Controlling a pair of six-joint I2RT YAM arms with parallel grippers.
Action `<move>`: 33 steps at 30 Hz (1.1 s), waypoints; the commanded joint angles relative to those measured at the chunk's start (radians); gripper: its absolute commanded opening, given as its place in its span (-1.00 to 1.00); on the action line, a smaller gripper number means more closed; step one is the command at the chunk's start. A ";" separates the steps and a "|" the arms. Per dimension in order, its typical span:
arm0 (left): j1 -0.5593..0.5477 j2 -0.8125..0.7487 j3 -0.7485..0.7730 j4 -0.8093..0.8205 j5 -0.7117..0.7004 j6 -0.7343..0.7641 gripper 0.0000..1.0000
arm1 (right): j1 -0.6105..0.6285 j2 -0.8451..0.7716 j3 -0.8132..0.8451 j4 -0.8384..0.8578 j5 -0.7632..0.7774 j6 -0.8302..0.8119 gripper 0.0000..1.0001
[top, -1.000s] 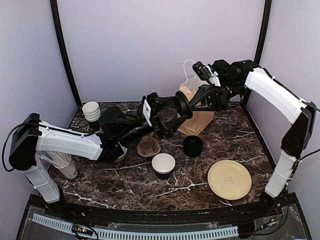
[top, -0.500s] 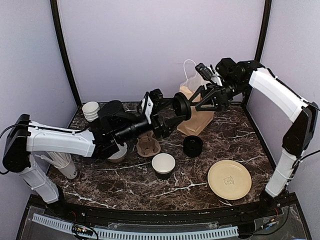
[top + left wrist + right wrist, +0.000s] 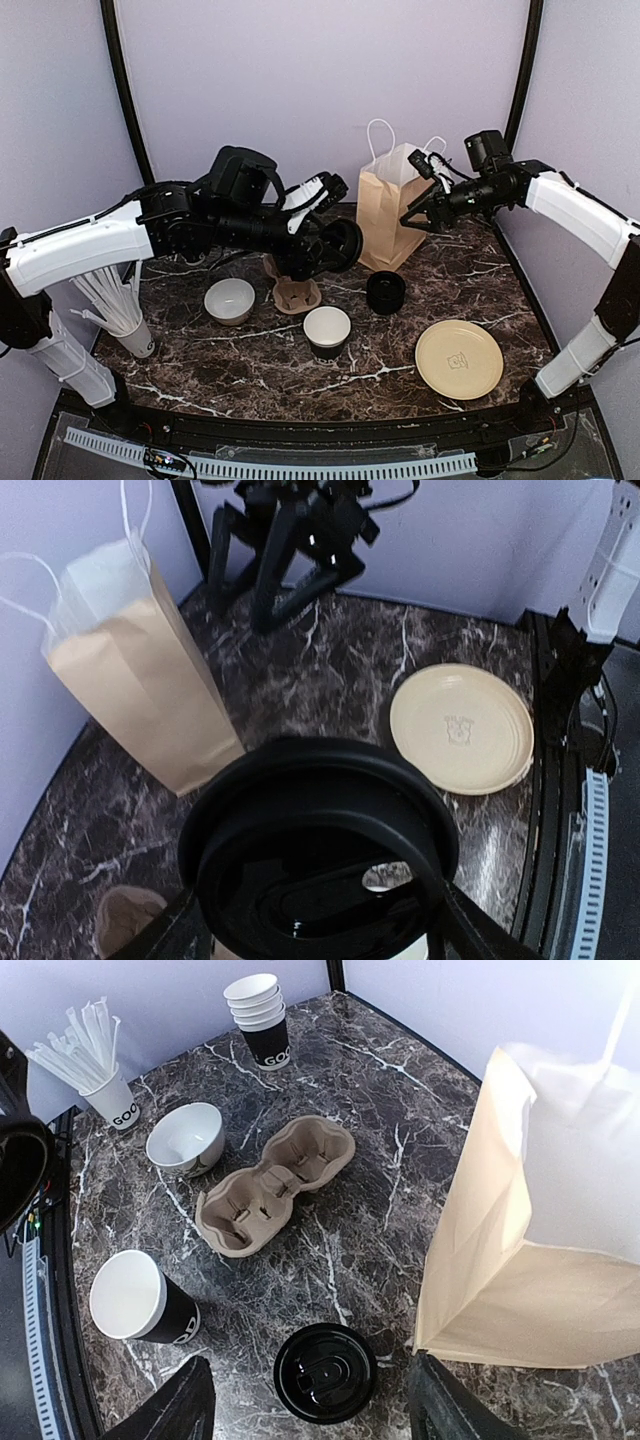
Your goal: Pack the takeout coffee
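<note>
I am stretching my left arm (image 3: 90, 245) in from the left toward the middle, forearm running level, my left jaws clamping a loose cup (image 3: 320, 850) lid from both sides. I am holding my right arm (image 3: 575, 210) raised at the back right, wrist angling down-left, right jaws spread wide apart.

1. The table (image 3: 380, 1090) top looked like dark polished stone, smooth.
2. The bag (image 3: 520, 1290) was tan kraft paper, matt.
3. The cup carrier (image 3: 275, 1185) was moulded brown pulp, rough and dull.
4. The plate (image 3: 460, 730) was pale yellow, smooth, with a glazed look.
5. The bowl (image 3: 185, 1138) was white inside and glossy.
6. The held lid (image 3: 320, 820) and the lidded cup's lid were black plastic with a slight sheen.
7. The open cup (image 3: 140, 1300) was black paper outside, white and matt inside.
</note>
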 commanded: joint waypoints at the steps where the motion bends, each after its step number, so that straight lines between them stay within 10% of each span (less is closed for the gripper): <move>1: -0.003 0.019 0.050 -0.346 0.001 -0.028 0.25 | 0.004 0.014 -0.025 0.065 0.007 0.064 0.32; 33: -0.019 0.376 0.325 -0.719 -0.019 0.004 0.17 | 0.096 0.088 -0.091 -0.041 -0.098 0.036 0.24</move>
